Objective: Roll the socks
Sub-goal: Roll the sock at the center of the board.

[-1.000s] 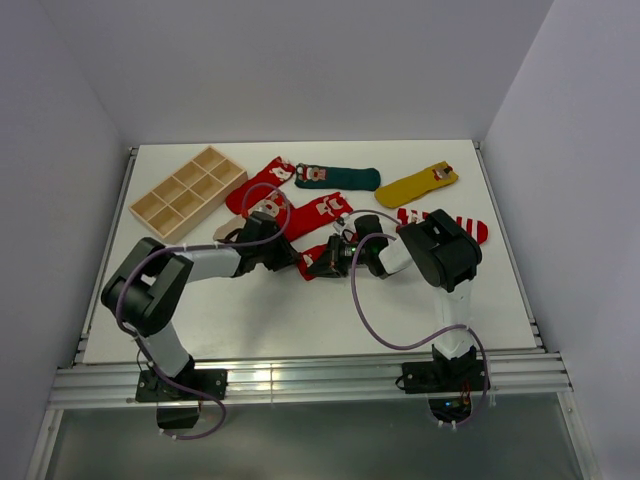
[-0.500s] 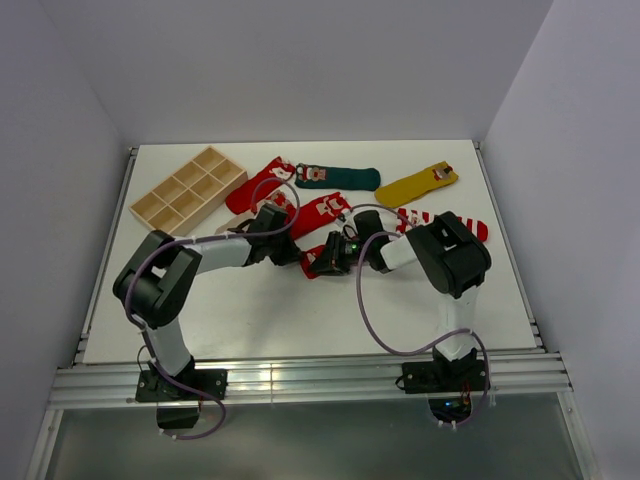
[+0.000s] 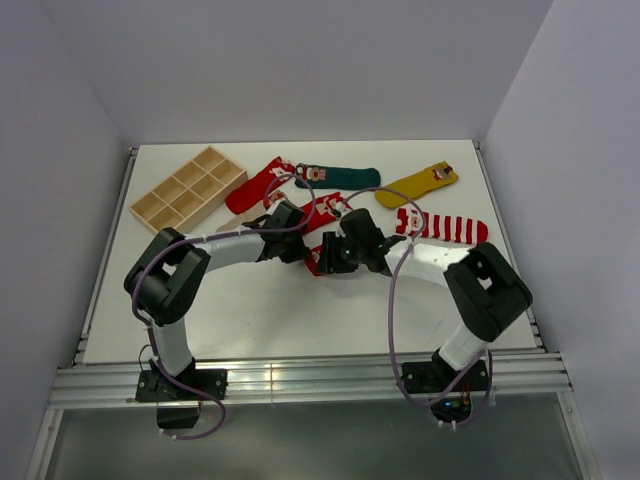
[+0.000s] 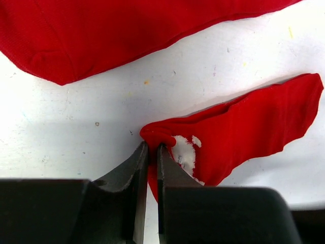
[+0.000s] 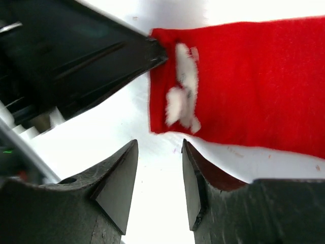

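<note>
Landmark: wooden tray [image 3: 190, 190], divided into compartments, at the far left of the table [image 3: 250, 320]; every place below is given from it.
Left gripper [image 4: 152, 148]: clamped on one corner of the small red sock, with fabric bunched at the fingertips and barely a slit between them. Found right of the tray and nearer the arm bases.
Small red sock [image 4: 254, 122]: laid flat on the table apart from the pinched corner. A white patch is seen beside the pinch, its figure too blurred to be read. From above, most of it is hidden under both grippers.
Right gripper [image 5: 160, 152]: jaws parted with bare table showing between them, nothing held. Placed just beside the small red sock's edge, facing the left gripper, further right of the tray.
Large red sock [image 4: 127, 30]: cut off by the frame in the left wrist view, and partly covered by the arms from above. Right of the tray, just beyond the small red sock.
Third red sock [image 3: 258, 185]: closest to the tray, just right of it, one end crossed by a cable.
Beige sock [image 3: 243, 214]: only a strip is seen beside the left arm, near the tray's right corner.
Green sock [image 3: 345, 179]: further right of the tray, patch too small to be read.
Yellow sock [image 3: 418, 184]: well right of the tray.
Striped sock [image 3: 450, 227]: well right of the tray, one end crossed by the right arm's cable.
</note>
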